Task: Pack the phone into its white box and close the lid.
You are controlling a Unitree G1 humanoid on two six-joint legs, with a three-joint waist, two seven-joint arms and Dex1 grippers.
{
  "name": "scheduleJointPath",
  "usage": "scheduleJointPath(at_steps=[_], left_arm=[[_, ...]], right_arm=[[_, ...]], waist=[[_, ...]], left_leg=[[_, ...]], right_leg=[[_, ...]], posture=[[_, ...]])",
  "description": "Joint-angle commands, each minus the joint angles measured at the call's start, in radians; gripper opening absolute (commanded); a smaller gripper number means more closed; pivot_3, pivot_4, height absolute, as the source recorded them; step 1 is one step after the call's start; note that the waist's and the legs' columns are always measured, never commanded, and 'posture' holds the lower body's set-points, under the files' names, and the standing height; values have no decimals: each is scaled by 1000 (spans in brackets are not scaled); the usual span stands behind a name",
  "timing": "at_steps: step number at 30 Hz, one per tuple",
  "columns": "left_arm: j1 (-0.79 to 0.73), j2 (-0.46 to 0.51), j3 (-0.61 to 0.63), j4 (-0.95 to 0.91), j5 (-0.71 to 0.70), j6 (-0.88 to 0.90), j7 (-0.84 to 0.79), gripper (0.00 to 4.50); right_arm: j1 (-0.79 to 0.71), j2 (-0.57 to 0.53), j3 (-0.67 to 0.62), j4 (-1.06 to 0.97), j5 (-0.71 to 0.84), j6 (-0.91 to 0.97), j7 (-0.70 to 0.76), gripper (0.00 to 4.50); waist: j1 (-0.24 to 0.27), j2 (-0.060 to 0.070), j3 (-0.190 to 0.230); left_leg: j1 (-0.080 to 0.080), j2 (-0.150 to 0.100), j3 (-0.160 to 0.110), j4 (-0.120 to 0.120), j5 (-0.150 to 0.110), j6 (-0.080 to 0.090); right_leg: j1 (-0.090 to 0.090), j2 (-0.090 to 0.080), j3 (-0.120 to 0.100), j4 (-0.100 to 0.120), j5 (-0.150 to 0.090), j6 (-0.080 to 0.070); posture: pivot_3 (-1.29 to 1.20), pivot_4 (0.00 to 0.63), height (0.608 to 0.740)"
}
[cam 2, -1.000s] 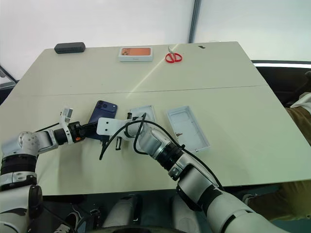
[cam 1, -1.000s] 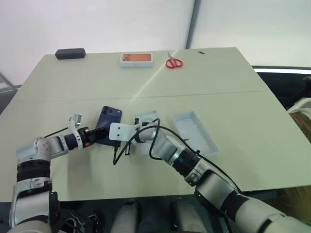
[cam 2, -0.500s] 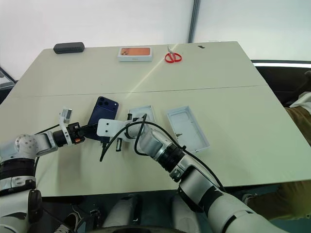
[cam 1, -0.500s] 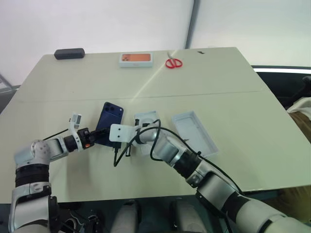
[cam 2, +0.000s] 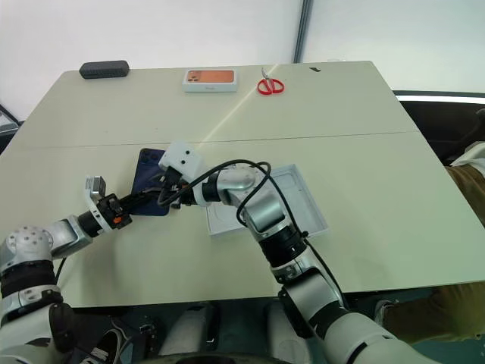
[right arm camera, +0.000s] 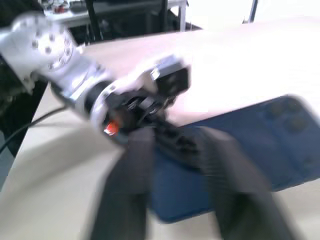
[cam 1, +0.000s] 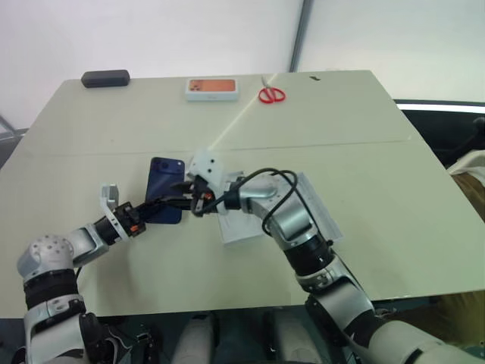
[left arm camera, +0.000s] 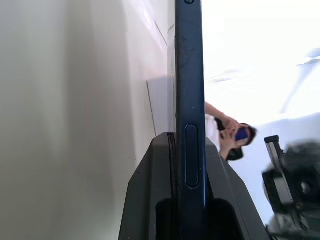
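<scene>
My left gripper [cam 1: 155, 211] is shut on the left edge of the dark navy phone [cam 1: 163, 186] and holds it off the table. The left wrist view shows the phone [left arm camera: 190, 75] edge-on between the fingers. My right gripper [cam 1: 186, 203] hovers open just beside the phone's right edge, its fingers apart in the right wrist view with the phone [right arm camera: 250, 150] beyond them. Two white trays lie on the table: one [cam 1: 239, 227] under my right forearm, the other [cam 1: 322, 216] just right of it. Which is the white box and which the lid I cannot tell.
A black oblong case [cam 1: 105, 78], a white box with an orange picture [cam 1: 212, 89] and red scissors [cam 1: 271, 96] lie along the table's far edge. A person [left arm camera: 230, 135] shows in the distance in the left wrist view.
My right gripper has risen, rolled and opened beside the phone. The phone, still in the left gripper, has come up off the table and turned more upright.
</scene>
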Motion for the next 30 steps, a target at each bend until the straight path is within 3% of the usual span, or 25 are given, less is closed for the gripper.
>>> scheduleJointPath(at_steps=[1, 2, 11, 15, 22, 25, 28, 30], left_arm=[[20, -20, 35, -71, -58, 9, 31, 0], [24, -24, 33, -84, -59, 4, 40, 0], [59, -45, 13, -233, -98, -15, 91, 0], [55, -67, 8, -259, -118, -14, 118, 0], [41, -89, 13, -280, -161, -7, 174, 0], [50, -100, 7, -291, -178, -8, 196, 0], [55, -103, 0, -301, -190, -9, 209, 0], [48, -102, 5, -298, -201, -9, 223, 0]], right_arm=[[28, -88, 36, -73, -9, -55, 35, 4008], [39, -115, 38, -91, 1, -58, 51, 4476], [164, -469, 59, -281, 42, -256, 307, 4476], [167, -532, 113, -232, -34, -333, 318, 4476], [158, -536, 142, -156, -79, -355, 309, 4476], [159, -536, 156, -132, -102, -364, 308, 3646], [160, -536, 161, -124, -115, -366, 309, 2280], [159, -526, 157, -135, -108, -347, 306, 2280]], waist=[[2, 0, 0], [1, 0, 0], [-1, -2, 2], [-1, -4, 3], [3, -7, 5], [4, -7, 5], [4, -7, 5], [4, -7, 5]], left_leg=[[0, 0, 0, 0, 0, 0], [0, 0, 0, 0, 0, 0], [0, 0, 1, 0, 0, 0], [0, 1, 1, 1, 0, 0], [0, 1, 1, 3, 0, 0], [0, 1, 1, 3, 0, 0], [0, 1, 1, 3, 0, 0], [0, 1, 1, 3, 0, 0]], right_leg=[[0, 0, 0, 0, 0, 0], [0, -1, 0, 0, 0, 0], [1, 1, 0, -2, 0, 0], [1, 1, 0, -2, 0, 0], [3, 2, 0, -2, 0, 0], [3, 1, 0, -2, 0, 0], [3, 1, 0, -3, 0, 0], [3, 1, 0, -2, 0, 0]], posture=[[0, 150, 740], [0, 150, 740], [0, 150, 740], [0, 150, 740], [0, 150, 740], [0, 150, 740], [0, 150, 740], [0, 150, 740]])
